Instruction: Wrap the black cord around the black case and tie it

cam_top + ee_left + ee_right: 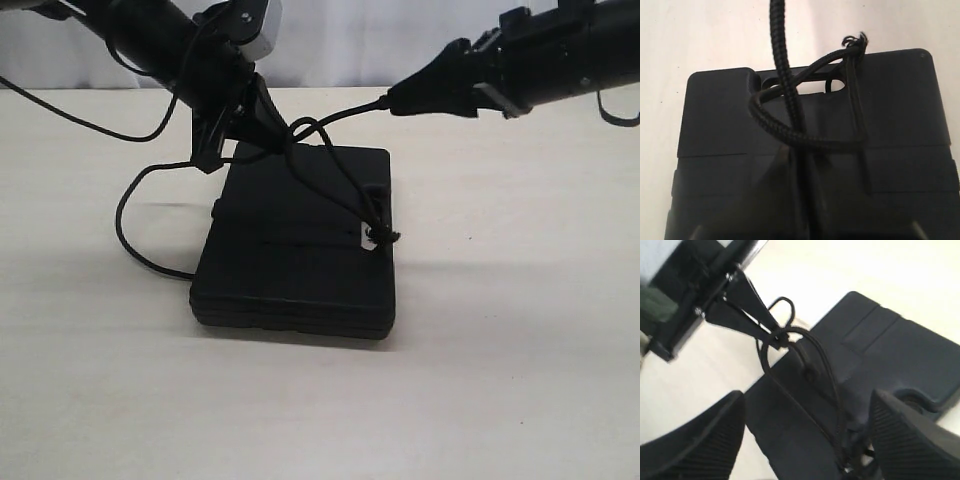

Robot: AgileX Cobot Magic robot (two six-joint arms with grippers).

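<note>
The black case (290,270) lies flat on the table, its handle cut-out (805,85) on the far edge in the left wrist view. The black cord (330,165) crosses the lid and ends in a frayed knot (380,237) at the case's right side. My left gripper (275,130) hovers over the back left corner, shut on the cord (785,65), which forms a loop over the lid. My right gripper (392,100) hangs above the back right corner. Its ribbed fingers (715,435) stand wide apart, and the cord (797,330) runs between them, close to one finger.
A slack loop of cord (125,225) lies on the pale table (520,330) left of the case. The left arm's own smooth cable (80,120) trails across the back left. A white wall (340,40) closes the back.
</note>
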